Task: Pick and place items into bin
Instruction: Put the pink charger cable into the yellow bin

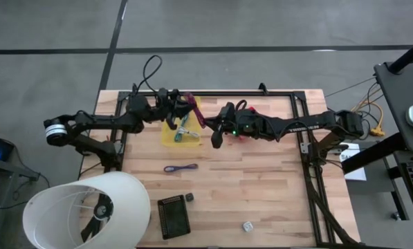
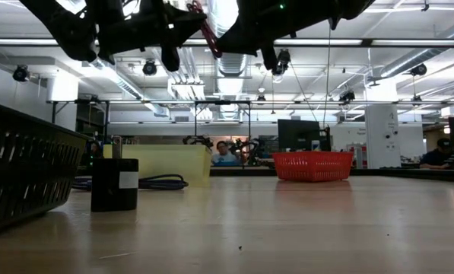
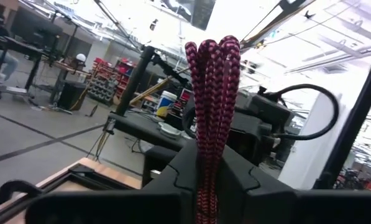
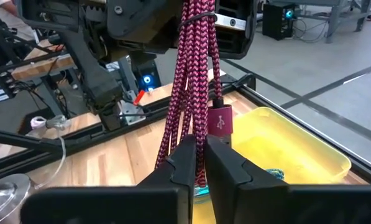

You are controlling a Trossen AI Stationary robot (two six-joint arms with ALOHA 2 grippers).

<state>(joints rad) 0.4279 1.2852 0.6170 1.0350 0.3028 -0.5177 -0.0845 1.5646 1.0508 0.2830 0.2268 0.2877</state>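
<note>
A bundle of magenta braided cable (image 1: 194, 112) with a USB plug (image 4: 220, 121) hangs slanting above the yellow bin (image 1: 173, 135), stretched between both grippers. My left gripper (image 1: 182, 104) is shut on its upper part and stands over the bin's far end. My right gripper (image 1: 215, 136), just right of the bin, is shut on its lower loops. A teal cable bundle and a white cable (image 1: 186, 131) lie in the bin. A purple cord loop (image 1: 180, 168), a dark cube (image 1: 189, 198) and a clear cube (image 1: 248, 226) lie on the table. My left gripper pinches the cable bundle (image 3: 211, 155) between its two fingers, several strands together, and the looped end (image 3: 213, 56) sticks out past the fingertips. The bundle is clear of the table. My right gripper pinches the bundle's lower strands (image 4: 176, 140) between its fingers (image 4: 184, 163), just below the USB plug. It comes at them roughly level from the table's right, and the strands run taut up to the left gripper.
A black mesh basket (image 1: 173, 216) stands near the table's near edge, and a white lampshade-like cone (image 1: 88, 211) covers the near left corner. A red basket (image 2: 312, 165) sits under the right arm. The wood right of the cubes is bare.
</note>
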